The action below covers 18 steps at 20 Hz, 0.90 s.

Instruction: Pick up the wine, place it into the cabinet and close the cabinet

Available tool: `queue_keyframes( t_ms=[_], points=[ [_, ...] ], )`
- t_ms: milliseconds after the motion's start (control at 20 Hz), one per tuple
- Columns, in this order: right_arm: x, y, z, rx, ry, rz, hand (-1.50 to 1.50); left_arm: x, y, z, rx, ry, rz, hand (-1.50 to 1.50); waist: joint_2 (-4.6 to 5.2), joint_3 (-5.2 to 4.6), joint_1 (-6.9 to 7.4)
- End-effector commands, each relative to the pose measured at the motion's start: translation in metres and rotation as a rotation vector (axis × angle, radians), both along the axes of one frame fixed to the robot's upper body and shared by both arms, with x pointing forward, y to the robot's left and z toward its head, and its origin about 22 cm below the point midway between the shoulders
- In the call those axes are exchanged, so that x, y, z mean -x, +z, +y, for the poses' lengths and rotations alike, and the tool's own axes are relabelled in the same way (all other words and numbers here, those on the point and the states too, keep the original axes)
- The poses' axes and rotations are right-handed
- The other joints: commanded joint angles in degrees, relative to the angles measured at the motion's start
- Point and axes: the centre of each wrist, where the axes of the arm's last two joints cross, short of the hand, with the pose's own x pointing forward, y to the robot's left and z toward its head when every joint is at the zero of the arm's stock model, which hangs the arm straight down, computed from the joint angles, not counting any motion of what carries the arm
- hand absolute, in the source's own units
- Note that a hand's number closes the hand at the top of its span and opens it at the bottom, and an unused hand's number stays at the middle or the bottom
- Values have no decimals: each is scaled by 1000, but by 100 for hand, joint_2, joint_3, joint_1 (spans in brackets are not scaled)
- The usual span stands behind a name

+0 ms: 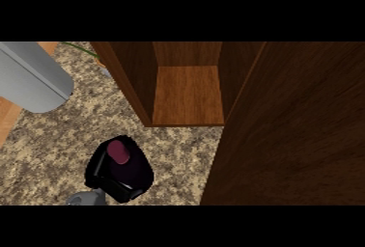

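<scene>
The wine bottle (119,153) is dark with a maroon top. It stands on the speckled counter (50,154), in front of the cabinet and a little to its left. My left hand (118,187) comes in from the lower edge on a grey forearm. Its black fingers curl round the near side of the bottle's body and hide part of it. The wooden cabinet (187,94) is open and its shelf is bare. Its door (292,140) is swung out toward me and fills the right side. My right hand does not show.
A large grey rounded cylinder (30,77) reaches in from the top left corner over the counter. A strip of light wood (8,116) shows along the left edge. A thin green stem (80,48) lies behind the cabinet's left wall.
</scene>
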Motion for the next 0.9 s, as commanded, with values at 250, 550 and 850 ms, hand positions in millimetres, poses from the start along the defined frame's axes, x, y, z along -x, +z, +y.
queue_keyframes(
  t_ms=[250,550,850],
  points=[
    [38,26,-16,-59,21,-78,-150,-5,43,-53,-27,5,-42,150,12,-4,-46],
    [27,17,-16,-59,-8,-78,-150,8,64,-66,-65,99,-91,150,25,2,24],
    [39,25,-22,-56,2,-87,-150,-32,73,-67,-134,145,-93,150,32,-2,-34]
  ],
)
